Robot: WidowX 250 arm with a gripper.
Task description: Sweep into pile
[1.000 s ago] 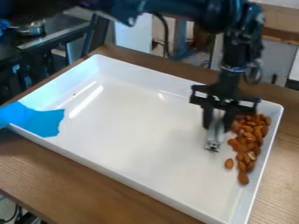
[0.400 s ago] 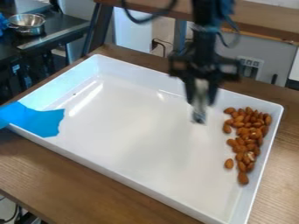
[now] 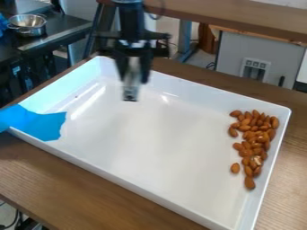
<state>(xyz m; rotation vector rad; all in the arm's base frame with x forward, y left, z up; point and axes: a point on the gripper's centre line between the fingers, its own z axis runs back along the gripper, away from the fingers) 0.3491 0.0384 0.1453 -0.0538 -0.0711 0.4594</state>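
Brown, teardrop-shaped whole almonds (image 3: 258,130) lie inside one large, white, rectangular, shallow-walled tray (image 3: 150,143), along its right-hand wall. Their skins are reddish brown and lightly glossy; one, low in the group, bears a pale patch. About thirty are visible, overlap preventing an exact count. The group is broader at its upper end and narrows downward, many members touching or overlapping; one almond sits just beside its left edge and another marks its lowest point. One black two-finger claw (image 3: 134,80) hangs over the tray's far left part, well apart from the almonds, clenched on one short, pale grey metal bar piece (image 3: 130,92) with a darker tip; blur hides the piece's finer form. One irregular sheet of bright blue material (image 3: 42,125) covers the tray's left corner and rim. The tray rests on a brown wooden surface (image 3: 72,179). Behind, at upper left, stands one round, shiny metal bowl (image 3: 28,26).
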